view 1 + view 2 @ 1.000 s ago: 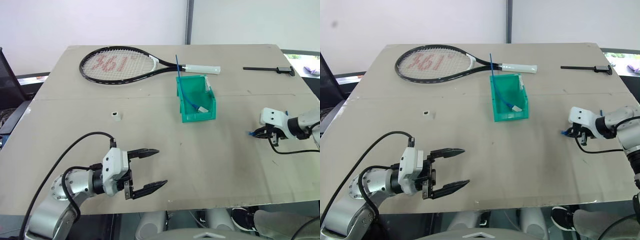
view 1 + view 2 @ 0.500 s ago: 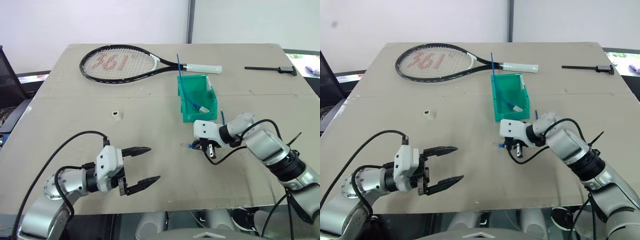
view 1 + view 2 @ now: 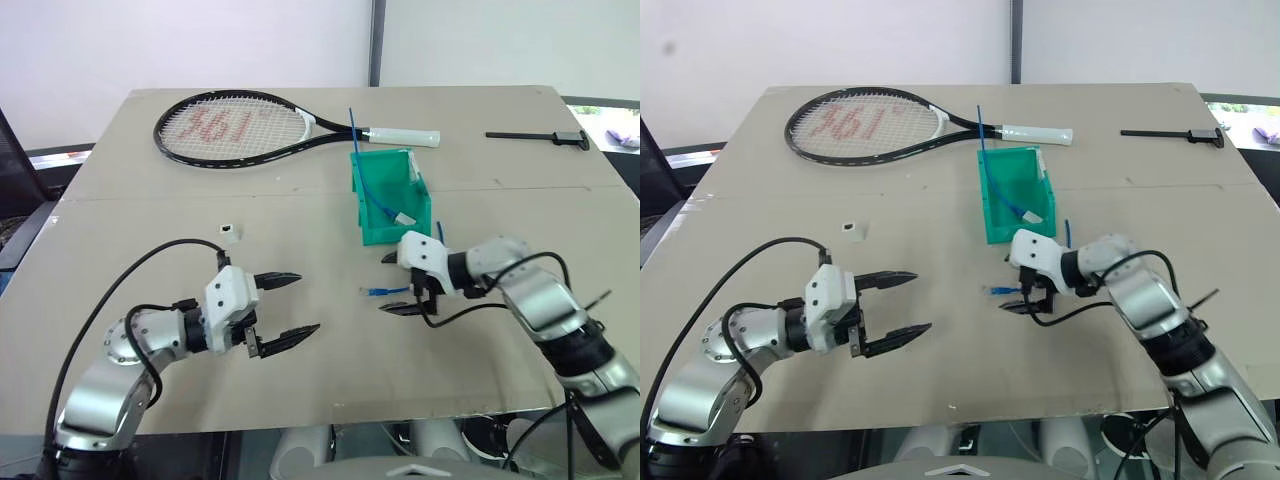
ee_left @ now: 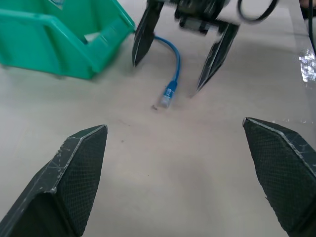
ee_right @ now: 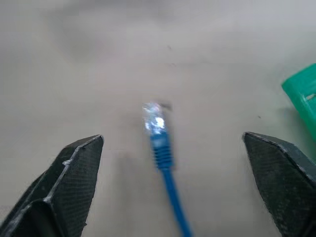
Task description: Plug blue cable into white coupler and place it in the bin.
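Observation:
The blue cable lies on the table just in front of the green bin, its clear plug pointing towards my left gripper. My right gripper is open, one finger on each side of the cable, which no finger pinches. The left wrist view shows the cable curving down between those two black fingers. The white coupler sits alone on the table, left of the bin and beyond my left gripper, which is open and empty, facing the plug.
Inside the bin lies another blue cord with a white end block. A tennis racket lies along the far side of the table, and a black tool sits at the far right. The table's near edge runs just below both arms.
My right arm swung from the table's right side to the middle carrying the cable, then opened; the cable now rests on the table. My left gripper edged forward, still open.

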You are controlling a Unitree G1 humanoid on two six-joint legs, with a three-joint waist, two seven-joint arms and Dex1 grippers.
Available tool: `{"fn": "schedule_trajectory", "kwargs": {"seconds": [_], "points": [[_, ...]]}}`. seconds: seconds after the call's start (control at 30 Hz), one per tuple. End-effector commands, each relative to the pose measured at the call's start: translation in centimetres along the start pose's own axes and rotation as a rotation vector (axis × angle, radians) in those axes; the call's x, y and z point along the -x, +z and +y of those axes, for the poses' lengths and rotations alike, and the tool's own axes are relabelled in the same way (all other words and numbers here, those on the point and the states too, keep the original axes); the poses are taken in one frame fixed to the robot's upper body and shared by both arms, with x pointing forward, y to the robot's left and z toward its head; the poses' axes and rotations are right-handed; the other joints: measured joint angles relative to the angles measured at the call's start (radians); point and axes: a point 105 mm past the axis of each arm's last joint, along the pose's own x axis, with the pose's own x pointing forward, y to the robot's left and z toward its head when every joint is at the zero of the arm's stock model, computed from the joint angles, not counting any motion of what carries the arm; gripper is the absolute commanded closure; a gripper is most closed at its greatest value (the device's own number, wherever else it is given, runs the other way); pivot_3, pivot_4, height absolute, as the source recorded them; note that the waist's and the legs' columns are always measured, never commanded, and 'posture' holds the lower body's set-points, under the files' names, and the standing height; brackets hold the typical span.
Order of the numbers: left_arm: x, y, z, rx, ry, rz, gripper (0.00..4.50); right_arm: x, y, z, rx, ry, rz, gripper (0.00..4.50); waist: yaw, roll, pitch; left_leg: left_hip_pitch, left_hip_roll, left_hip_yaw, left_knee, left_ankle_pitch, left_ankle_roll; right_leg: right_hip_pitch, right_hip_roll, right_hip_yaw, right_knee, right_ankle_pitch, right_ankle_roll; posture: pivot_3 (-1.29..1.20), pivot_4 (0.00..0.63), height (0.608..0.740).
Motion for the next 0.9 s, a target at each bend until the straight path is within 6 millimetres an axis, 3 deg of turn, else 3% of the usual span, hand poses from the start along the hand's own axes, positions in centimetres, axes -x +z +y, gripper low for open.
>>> {"fn": "schedule_trajectory", "kwargs": {"seconds": [0.03, 0.13, 0.37, 0.63, 0.73, 0.9], "points": [[-1.0, -0.2, 0.5, -0.052, -0.074, 0.012, 0.00, 2.7, 2.5, 1.3, 0.024, -0.062, -0.184, 0.12, 0.001, 0.000, 0.000, 0.000, 0.000, 0.000, 0.000, 0.000, 0.000, 0.000, 0.000, 0.000, 0.000, 0.000, 0.000, 0.00, 0.150, 0.740], [-2.6, -0.8, 1.1, -0.088, -0.153, 0.021, 0.00, 4.6, 1.3, 3.2, 0.056, -0.143, -0.192, 0.12, 0.014, 0.000, 0.000, 0.000, 0.001, -0.002, 0.000, 0.000, 0.000, 0.001, 0.001, -0.002, 0.000, 0.000, 0.000, 0.00, 0.150, 0.740], [-7.1, -1.5, 2.5, -0.158, -0.209, 0.031, 0.00, 7.6, -1.2, 4.9, -0.006, -0.399, -0.147, 0.12, 0.010, -0.002, 0.000, 0.002, 0.000, 0.001, 0.002, 0.000, 0.000, 0.003, 0.001, 0.000, 0.001, -0.004, 0.001, 0.00, 0.150, 0.740], [-11.2, -2.0, 2.8, -0.187, -0.260, 0.062, 0.00, 8.4, -2.5, 6.0, -0.045, -0.503, -0.100, 0.12, 0.009, -0.002, 0.000, 0.003, 0.001, 0.001, 0.001, 0.000, 0.000, 0.003, 0.002, 0.001, 0.002, -0.002, 0.004, 0.00, 0.150, 0.740], [-11.6, -2.1, 2.4, -0.191, -0.301, 0.065, 1.24, 8.2, -2.9, 6.2, -0.066, -0.518, -0.084, 0.00, 0.009, -0.002, 0.000, 0.002, 0.001, 0.001, 0.001, 0.000, 0.000, 0.003, 0.002, 0.001, 0.002, -0.002, 0.004, 0.00, 0.150, 0.740], [-11.6, -2.3, 1.9, -0.203, -0.334, 0.060, 3.88, 7.9, -3.2, 6.9, -0.130, -0.556, -0.084, 0.00, 0.010, -0.002, 0.000, 0.002, 0.001, 0.001, 0.001, 0.000, 0.000, 0.003, 0.001, 0.001, 0.002, -0.002, 0.004, 0.00, 0.150, 0.740]]}}
